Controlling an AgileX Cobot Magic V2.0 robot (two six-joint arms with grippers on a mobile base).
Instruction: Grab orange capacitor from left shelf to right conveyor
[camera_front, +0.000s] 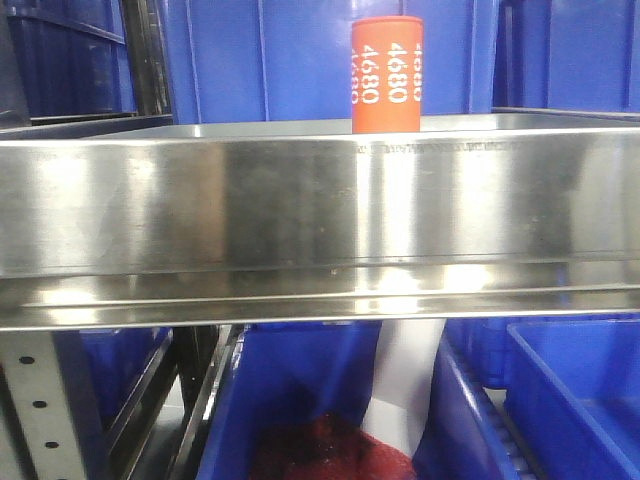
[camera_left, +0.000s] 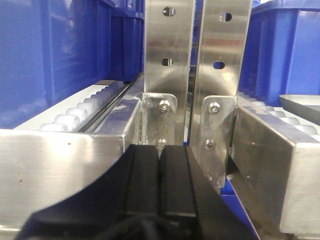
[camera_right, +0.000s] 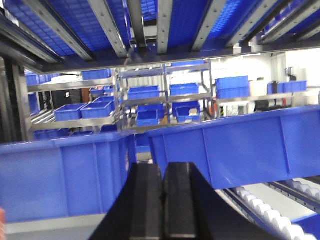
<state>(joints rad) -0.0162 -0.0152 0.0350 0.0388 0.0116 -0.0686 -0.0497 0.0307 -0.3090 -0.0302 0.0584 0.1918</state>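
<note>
The orange capacitor (camera_front: 386, 74) stands upright on the left shelf (camera_front: 300, 215), behind its tall shiny steel lip, right of centre in the front view. White "4680" runs down its side. A sliver of orange shows at the lower left edge of the right wrist view (camera_right: 2, 220). My left gripper (camera_left: 159, 150) is shut and empty, facing perforated steel uprights (camera_left: 167, 55) below the shelf. My right gripper (camera_right: 163, 167) is shut and empty, above the shelf floor, facing blue bins. The right conveyor shows at the lower right of the right wrist view.
Blue plastic bins (camera_front: 300, 55) stand behind the capacitor and below the shelf (camera_front: 580, 390). White roller tracks (camera_left: 75, 112) run beside the uprights. Blue bins (camera_right: 235, 150) stand close in front of my right gripper, with a roller track (camera_right: 270, 212) at its right.
</note>
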